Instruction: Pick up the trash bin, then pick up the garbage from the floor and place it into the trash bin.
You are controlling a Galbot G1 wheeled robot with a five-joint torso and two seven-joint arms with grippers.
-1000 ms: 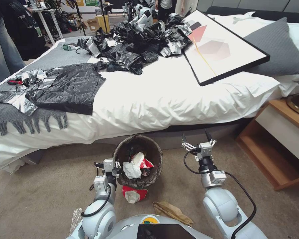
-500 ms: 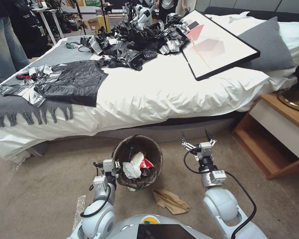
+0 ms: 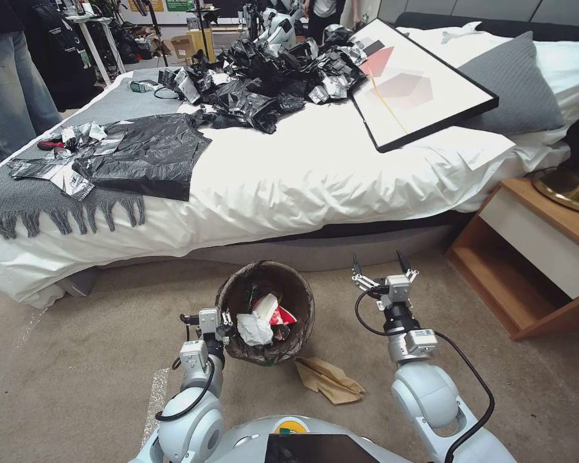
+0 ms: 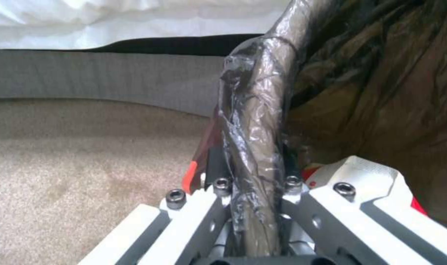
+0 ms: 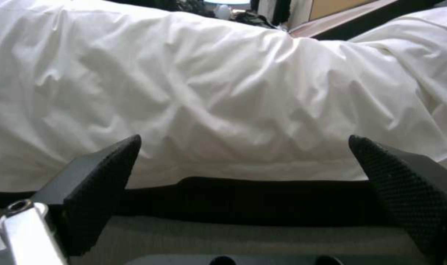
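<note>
Brown crumpled paper bag point(image 3: 329, 380) lies on the carpet just beside the trash bin point(image 3: 267, 313), light and floppy, best pinched at a raised fold by the spread, empty right end effector point(image 3: 378, 265); left end effector point(image 3: 220, 323) clamps the bin's rim.

Hidden and cut off

We cannot see the left end effector's point(image 4: 255, 206) fingertips behind the bagged rim of the small round dark brown bin with its clear liner point(image 3: 238, 292); the brown paper bag point(image 3: 331, 381) lies in front of that bin, and the wooden nightstand point(image 3: 540, 257) runs off the edge.
</note>
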